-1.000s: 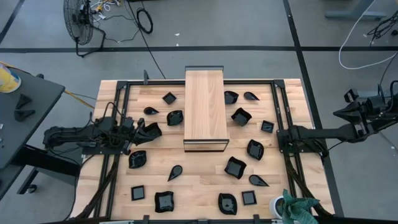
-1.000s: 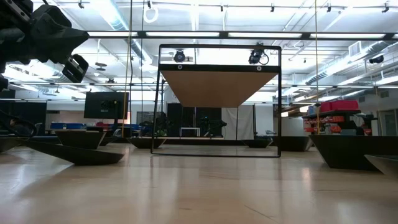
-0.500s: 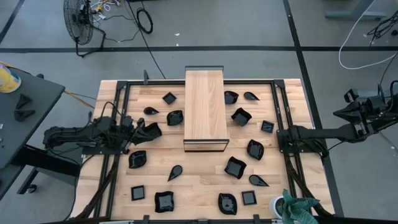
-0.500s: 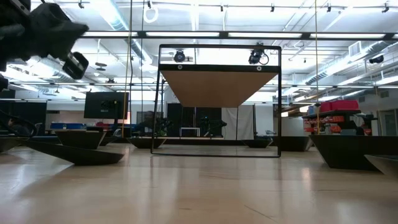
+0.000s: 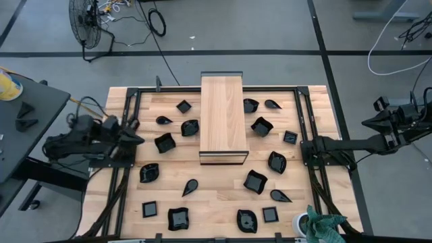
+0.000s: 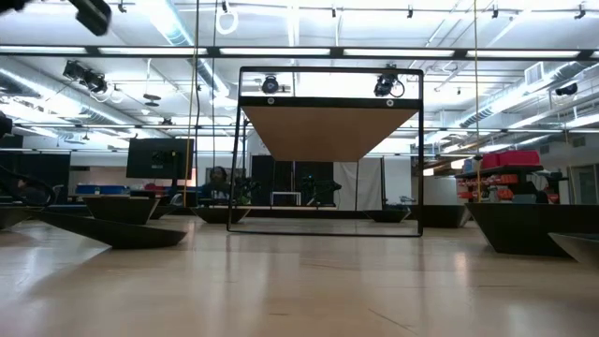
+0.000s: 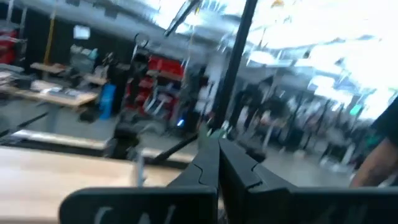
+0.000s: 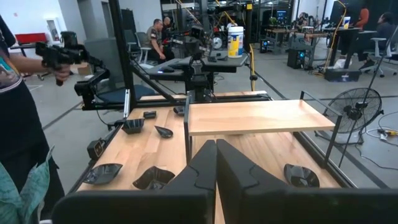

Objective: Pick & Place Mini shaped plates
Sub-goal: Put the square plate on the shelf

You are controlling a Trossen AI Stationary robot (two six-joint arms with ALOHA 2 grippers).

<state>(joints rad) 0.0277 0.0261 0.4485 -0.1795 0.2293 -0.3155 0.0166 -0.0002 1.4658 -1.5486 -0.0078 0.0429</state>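
Several glossy black mini shaped plates lie scattered flat on the wooden table, on both sides of a long raised wooden board (image 5: 223,118). My left gripper (image 5: 138,138) is shut and holds nothing. It hovers over the table's left edge, pointing right toward a square plate (image 5: 164,142) that rests a short way off. In the left wrist view its fingers (image 7: 217,158) meet, tipped up toward the room. My right gripper (image 5: 307,144) waits shut at the table's right edge, and the right wrist view shows its gripper (image 8: 216,155) empty and level.
Black frame rails (image 5: 128,101) run along the table's left and right sides. A green plant in a white pot (image 5: 322,226) sits at the near right corner. A person (image 8: 18,118) stands by the table, seen in the right wrist view. Bare wood lies between the plates.
My left gripper has risen and drawn back toward the table's left edge, tipping its fingers upward. It stays shut. The square plate it stood next to is now uncovered. In the low view the arm has climbed almost out of the picture's top.
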